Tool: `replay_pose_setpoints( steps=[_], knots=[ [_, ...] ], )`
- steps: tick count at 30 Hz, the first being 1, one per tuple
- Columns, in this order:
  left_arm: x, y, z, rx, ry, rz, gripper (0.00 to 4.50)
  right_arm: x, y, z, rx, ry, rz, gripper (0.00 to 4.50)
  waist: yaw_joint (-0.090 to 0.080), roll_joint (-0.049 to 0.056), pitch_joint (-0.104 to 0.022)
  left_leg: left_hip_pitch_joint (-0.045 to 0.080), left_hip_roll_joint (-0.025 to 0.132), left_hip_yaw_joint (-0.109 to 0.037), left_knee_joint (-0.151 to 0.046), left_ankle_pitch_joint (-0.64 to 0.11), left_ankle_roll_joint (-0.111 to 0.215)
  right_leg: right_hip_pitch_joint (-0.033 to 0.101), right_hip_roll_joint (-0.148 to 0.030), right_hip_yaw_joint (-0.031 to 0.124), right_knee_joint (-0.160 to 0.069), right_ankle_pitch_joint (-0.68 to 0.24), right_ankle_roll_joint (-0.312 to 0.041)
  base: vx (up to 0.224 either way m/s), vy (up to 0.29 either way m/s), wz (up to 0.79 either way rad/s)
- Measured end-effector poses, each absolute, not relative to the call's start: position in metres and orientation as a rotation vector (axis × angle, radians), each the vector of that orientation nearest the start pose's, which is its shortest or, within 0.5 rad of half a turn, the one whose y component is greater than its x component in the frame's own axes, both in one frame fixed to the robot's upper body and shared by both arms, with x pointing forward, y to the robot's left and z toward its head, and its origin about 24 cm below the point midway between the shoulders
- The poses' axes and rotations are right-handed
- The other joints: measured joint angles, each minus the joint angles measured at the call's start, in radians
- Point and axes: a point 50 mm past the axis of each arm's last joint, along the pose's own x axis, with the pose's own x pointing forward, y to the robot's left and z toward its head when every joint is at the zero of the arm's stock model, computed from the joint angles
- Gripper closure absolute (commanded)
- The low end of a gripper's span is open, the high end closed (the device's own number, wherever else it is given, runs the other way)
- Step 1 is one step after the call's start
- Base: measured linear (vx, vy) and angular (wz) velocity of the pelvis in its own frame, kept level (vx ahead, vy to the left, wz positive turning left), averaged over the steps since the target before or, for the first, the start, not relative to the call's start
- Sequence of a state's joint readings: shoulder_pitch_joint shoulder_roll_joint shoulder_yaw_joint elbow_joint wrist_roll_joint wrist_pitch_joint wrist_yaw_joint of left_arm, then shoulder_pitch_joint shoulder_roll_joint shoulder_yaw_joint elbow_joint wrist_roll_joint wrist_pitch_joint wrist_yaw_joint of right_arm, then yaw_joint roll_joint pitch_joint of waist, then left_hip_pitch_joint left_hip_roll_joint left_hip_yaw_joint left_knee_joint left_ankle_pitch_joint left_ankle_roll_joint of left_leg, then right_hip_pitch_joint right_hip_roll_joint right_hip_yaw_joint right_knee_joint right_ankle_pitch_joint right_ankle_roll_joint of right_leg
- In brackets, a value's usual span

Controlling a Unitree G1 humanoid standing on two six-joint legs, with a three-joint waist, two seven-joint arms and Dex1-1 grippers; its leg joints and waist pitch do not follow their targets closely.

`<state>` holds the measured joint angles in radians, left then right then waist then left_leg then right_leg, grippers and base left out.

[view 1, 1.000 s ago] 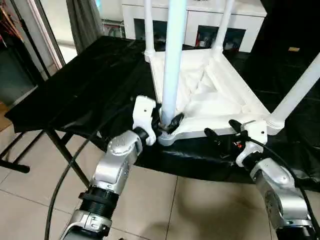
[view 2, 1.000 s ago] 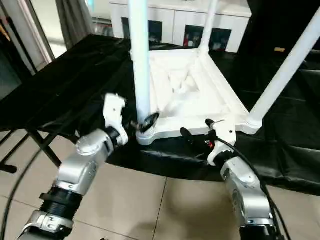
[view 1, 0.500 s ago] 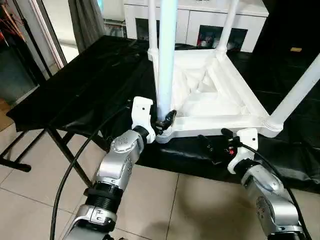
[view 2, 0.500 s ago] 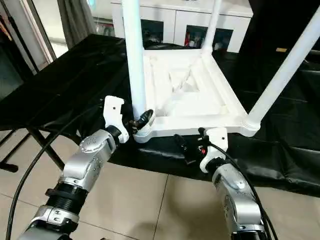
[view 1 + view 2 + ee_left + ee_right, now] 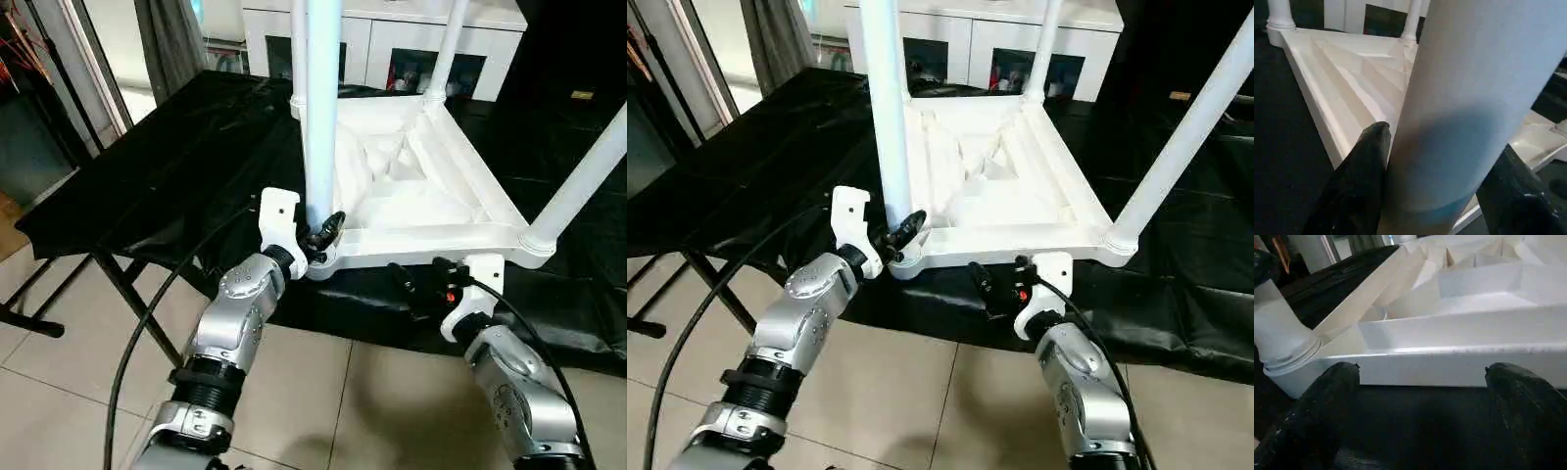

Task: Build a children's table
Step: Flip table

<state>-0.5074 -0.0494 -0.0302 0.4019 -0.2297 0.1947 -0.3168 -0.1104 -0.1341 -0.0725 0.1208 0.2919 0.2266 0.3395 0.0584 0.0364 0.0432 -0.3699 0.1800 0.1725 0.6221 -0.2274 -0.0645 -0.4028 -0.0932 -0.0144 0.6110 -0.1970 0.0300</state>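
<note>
The white children's table (image 5: 421,238) lies upside down on the black sheet, and its four legs stand up from the corner sockets. My left gripper (image 5: 318,235) is shut on the near-left leg (image 5: 320,117) just above its socket. In the left wrist view the black fingers (image 5: 1366,166) lie against both sides of that leg (image 5: 1474,98). My right gripper (image 5: 419,277) is open, low over the sheet just in front of the table's near rim (image 5: 1459,367), with nothing between its fingers. The near-right leg (image 5: 588,176) slants up to the right.
The big black-sheeted table (image 5: 167,166) ends just below my grippers, over a tiled floor (image 5: 59,392) and its folding frame (image 5: 122,289). A white glass-door cabinet (image 5: 392,59) stands behind it. A black cable (image 5: 137,333) hangs beside my left arm.
My left gripper has closed on the near-left leg. My right gripper has drawn back from the near rim toward me.
</note>
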Motion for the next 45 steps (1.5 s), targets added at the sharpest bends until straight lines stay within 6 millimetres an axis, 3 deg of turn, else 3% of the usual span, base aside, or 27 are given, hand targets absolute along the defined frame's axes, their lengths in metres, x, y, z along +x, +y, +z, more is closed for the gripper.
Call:
replay_pose_setpoints(
  steps=[8,16,23,29,33,39,45],
  knots=[
    [0.335,0.069,0.083,-0.348,0.082,-0.499,2.21,0.272,-0.174,0.025,0.378,0.226,0.244,0.00,-0.004,0.020,0.001,0.000,-0.001,0.000,-0.001,0.000,0.000,0.000,0.000,0.001,0.001,0.000,0.000,0.000,0.000,0.00],
    [0.334,0.069,0.090,-0.482,0.063,-0.491,2.21,0.286,-0.189,0.030,0.559,0.202,0.120,0.00,-0.004,0.024,-0.001,-0.003,-0.001,0.000,-0.005,0.004,0.004,-0.002,0.000,0.000,-0.001,0.000,0.001,0.000,0.000,0.00],
    [0.330,0.071,0.086,-0.485,0.074,-0.486,2.21,0.308,-0.182,0.055,0.753,0.078,0.154,0.00,-0.002,0.026,-0.002,-0.003,-0.001,0.000,-0.005,0.004,0.006,-0.006,0.000,0.000,-0.001,0.000,0.000,0.000,0.000,0.00],
    [0.329,0.071,0.084,-0.495,0.086,-0.484,2.21,0.313,-0.182,0.057,0.795,0.067,0.164,0.00,0.000,0.025,-0.001,-0.005,-0.001,0.001,-0.005,0.005,0.006,-0.007,0.000,0.000,-0.001,0.000,0.000,0.000,0.000,0.00],
    [0.327,0.072,0.083,-0.496,0.092,-0.487,2.21,0.330,-0.179,0.056,0.880,0.090,0.111,0.00,-0.002,0.025,-0.001,-0.007,-0.001,0.002,-0.005,0.006,0.008,-0.011,0.000,0.000,0.001,0.000,0.000,0.000,0.000,0.00],
    [0.322,0.071,0.083,-0.502,0.095,-0.520,2.21,0.352,-0.174,0.056,0.960,0.129,0.071,0.00,0.010,0.025,-0.001,-0.016,-0.001,0.002,-0.003,0.009,0.012,-0.018,-0.001,-0.001,0.002,0.000,0.000,0.000,0.000,0.00],
    [0.322,0.070,0.083,-0.504,0.106,-0.530,2.21,0.364,-0.171,0.058,1.012,0.128,0.043,0.00,0.023,0.023,0.000,-0.017,-0.001,0.002,-0.001,0.009,0.013,-0.018,-0.002,-0.001,0.004,0.000,0.000,0.000,0.000,0.00]
  ],
)
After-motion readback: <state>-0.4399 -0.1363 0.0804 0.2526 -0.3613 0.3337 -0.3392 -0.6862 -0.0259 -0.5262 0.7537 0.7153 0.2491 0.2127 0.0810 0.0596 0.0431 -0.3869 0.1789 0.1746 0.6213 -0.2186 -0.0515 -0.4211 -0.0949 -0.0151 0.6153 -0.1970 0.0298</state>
